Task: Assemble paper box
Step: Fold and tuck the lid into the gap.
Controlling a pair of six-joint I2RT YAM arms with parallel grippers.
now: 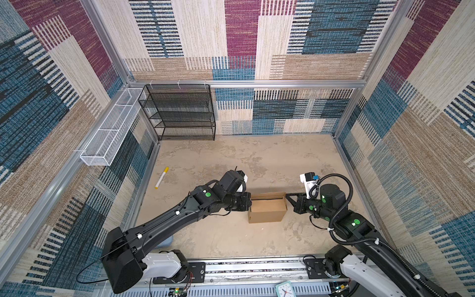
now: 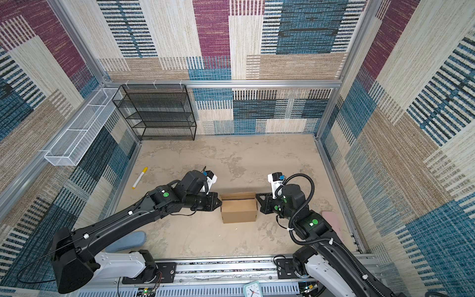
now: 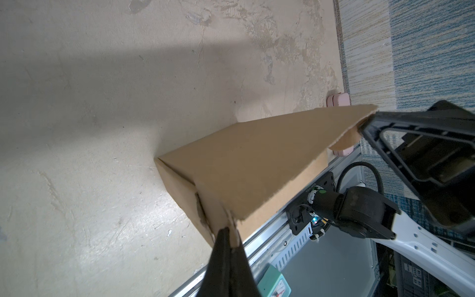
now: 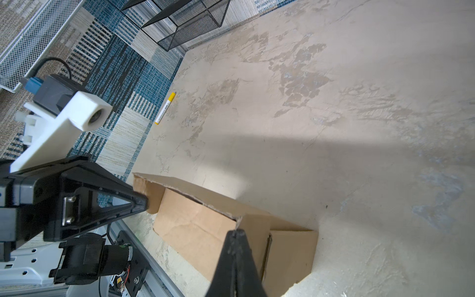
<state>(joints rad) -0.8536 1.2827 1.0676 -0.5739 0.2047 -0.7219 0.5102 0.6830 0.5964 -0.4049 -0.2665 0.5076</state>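
In both top views we find the box (image 1: 267,209) mid-bench (image 1: 231,159), with its long axis running from arm to arm. It lies between the left pincer (image 1: 249,201) and the right pincer (image 1: 287,196). Each arm reaches inward, low and nearly level, and is nearest its own end of the box.

In the left wrist view, the left pincer (image 3: 230,239) is closed on the near corner of the raised flap (image 3: 270,159).

In the right wrist view, the right pincer (image 4: 234,235) pinches the opposite corner. We judge that the fold requires both corners to move together.
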